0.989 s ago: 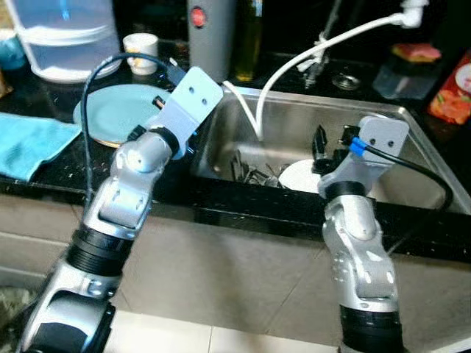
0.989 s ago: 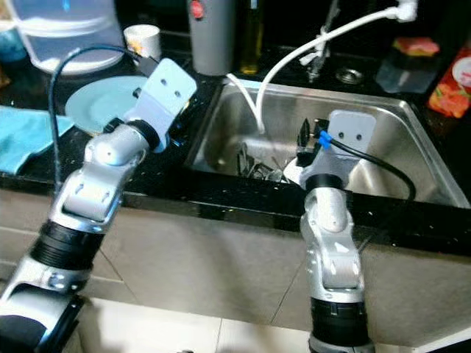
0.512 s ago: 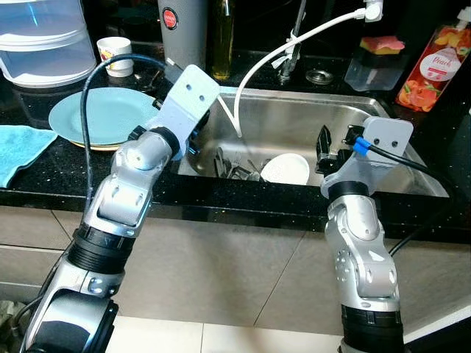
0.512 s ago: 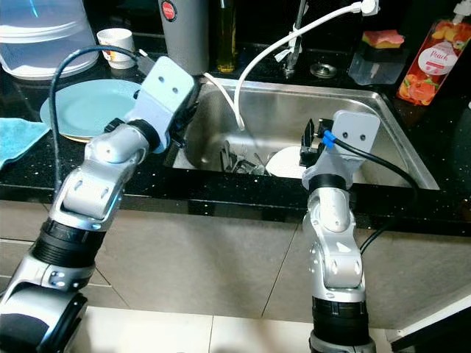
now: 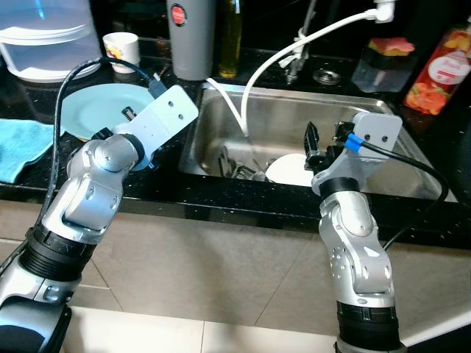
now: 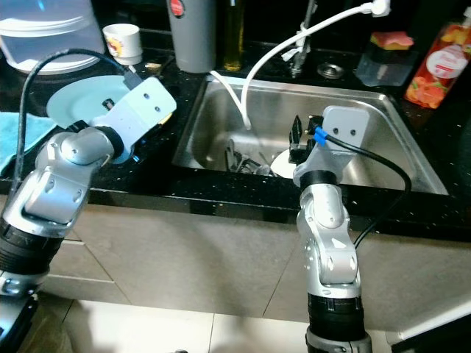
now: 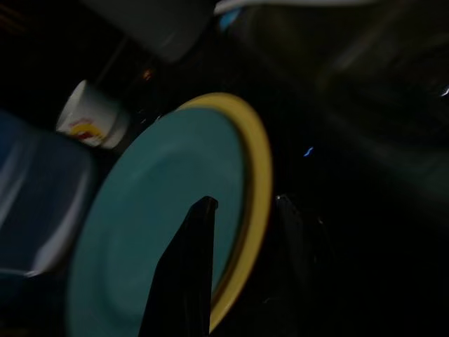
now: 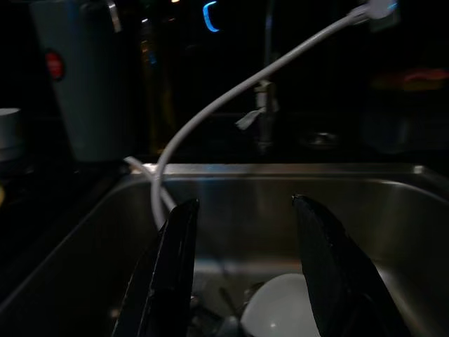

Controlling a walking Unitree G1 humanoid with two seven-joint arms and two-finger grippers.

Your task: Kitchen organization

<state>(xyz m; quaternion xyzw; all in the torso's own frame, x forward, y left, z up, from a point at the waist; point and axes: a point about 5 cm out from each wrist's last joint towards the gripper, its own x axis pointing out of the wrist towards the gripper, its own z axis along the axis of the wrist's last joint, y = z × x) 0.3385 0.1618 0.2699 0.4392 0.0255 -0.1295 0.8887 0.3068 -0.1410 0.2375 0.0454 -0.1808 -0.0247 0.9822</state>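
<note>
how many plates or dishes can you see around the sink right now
2. A teal plate lies on the black counter left of the sink, by the left gripper. A white dish sits in the sink beside the cutlery; more may be hidden.

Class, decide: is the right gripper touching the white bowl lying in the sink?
Apart. In the right wrist view the right gripper hangs open above the white bowl, with steel sink wall visible between its fingers and the bowl lower down.

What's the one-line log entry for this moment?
left gripper: open, over teal plate rim on counter | right gripper: open, empty, above sink | white bowl: in sink
</note>
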